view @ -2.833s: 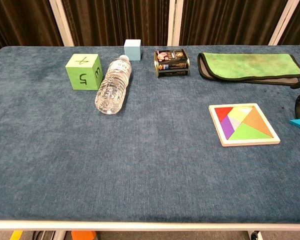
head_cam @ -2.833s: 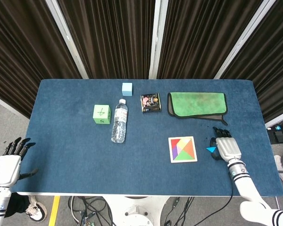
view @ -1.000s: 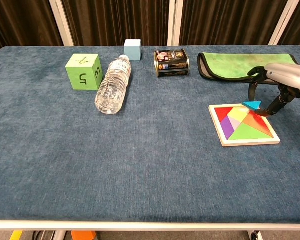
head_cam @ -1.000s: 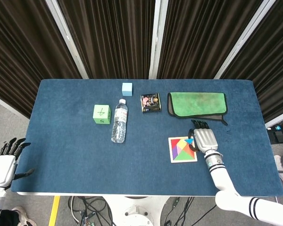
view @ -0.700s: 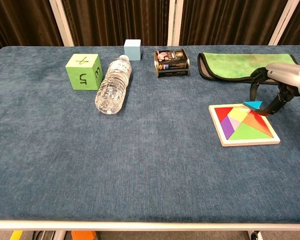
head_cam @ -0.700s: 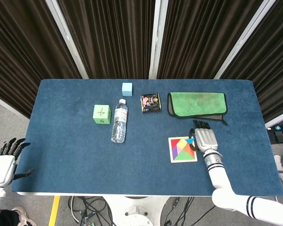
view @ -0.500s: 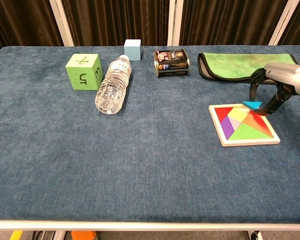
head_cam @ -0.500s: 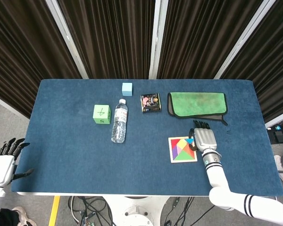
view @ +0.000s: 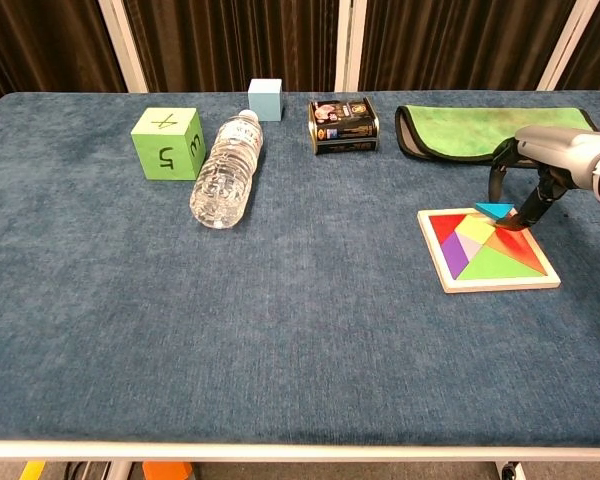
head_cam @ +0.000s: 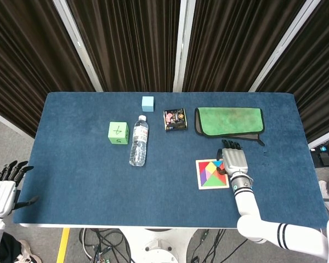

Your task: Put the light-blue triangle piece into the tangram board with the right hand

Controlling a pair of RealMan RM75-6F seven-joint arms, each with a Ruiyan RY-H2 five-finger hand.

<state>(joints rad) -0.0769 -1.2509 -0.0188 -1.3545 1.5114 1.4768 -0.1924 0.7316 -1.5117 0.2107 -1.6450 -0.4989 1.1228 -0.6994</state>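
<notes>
Right hand (view: 540, 165) is seen at the right edge of the chest view, fingers curled down and pinching the light-blue triangle piece (view: 497, 210) between fingertips. The piece is held just above the far edge of the tangram board (view: 488, 279), roughly over its upper middle, where a pale gap appears to remain among the coloured pieces; exact fit of the gap cannot be told. The triangle's long edge is seen running roughly left to right in the frame, about parallel to the board's far rim, with its point toward the near side.

From the head view the hand (head_cam: 235, 160) is placed at the upper right corner of the board (head_cam: 210, 185), covering that corner; the piece itself is seen just left of the fingers.

Judged: the coming move is a short lowering, with a slight shift toward the board's centre left of the hand, the long edge kept square to the rim.

Left hand (head_cam: 1, 193) is seen at the lower left of the head view, off the table, fingers spread, nothing held, and much the farther from the board.
</notes>
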